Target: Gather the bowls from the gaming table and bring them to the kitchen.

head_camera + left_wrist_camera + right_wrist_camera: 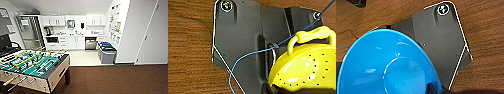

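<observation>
The kitchen (75, 32) is lying at twelve o'clock across brown carpet (112, 80), with a foosball table (32, 67) sitting at nine o'clock and grey bins (107, 52) standing at one o'clock. The yellow-green bowl (305, 67), perforated and handled, is showing large against the left wrist; the blue bowl (386, 65) is doing likewise at the right wrist. Whether either claw is clamping its bowl, I cannot tell.

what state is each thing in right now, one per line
yellow-green bowl: off the floor, close by the left wrist, perforated, handle up
blue bowl: off the floor, close by the right wrist, empty
dishwasher: door shut
bins: lids closed
foosball table: idle
</observation>
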{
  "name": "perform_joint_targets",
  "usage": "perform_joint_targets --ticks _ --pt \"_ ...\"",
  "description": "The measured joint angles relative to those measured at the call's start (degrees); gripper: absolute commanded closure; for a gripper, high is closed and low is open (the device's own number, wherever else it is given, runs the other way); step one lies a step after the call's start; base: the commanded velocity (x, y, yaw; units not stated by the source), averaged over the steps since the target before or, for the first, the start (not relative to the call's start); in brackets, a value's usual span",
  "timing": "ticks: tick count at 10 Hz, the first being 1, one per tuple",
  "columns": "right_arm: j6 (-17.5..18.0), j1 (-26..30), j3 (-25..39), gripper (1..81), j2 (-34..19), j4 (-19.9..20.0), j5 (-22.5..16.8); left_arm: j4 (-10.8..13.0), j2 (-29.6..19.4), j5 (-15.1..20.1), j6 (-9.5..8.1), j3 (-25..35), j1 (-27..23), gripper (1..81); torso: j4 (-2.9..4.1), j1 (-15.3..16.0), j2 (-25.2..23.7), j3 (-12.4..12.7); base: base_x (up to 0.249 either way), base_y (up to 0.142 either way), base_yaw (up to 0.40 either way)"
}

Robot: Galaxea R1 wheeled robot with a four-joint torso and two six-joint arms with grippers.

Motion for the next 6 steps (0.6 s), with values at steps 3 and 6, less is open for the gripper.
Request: perform_joint_targets --ticks 3,6 --pt "0.0 -0.9 0.0 81.1 0.22 -0.02 -0.38 0.0 0.0 0.38 0.0 0.0 0.82 81.1 0.0 -0.11 -0.04 0.0 0.18 -0.063 0.0" --pt "0.02 -0.61 -0.1 81.1 -0.07 -0.02 -0.16 0.01 0.16 0.24 0.0 0.01 0.51 81.1 0.0 -0.09 -0.04 0.0 0.18 -0.066 0.0"
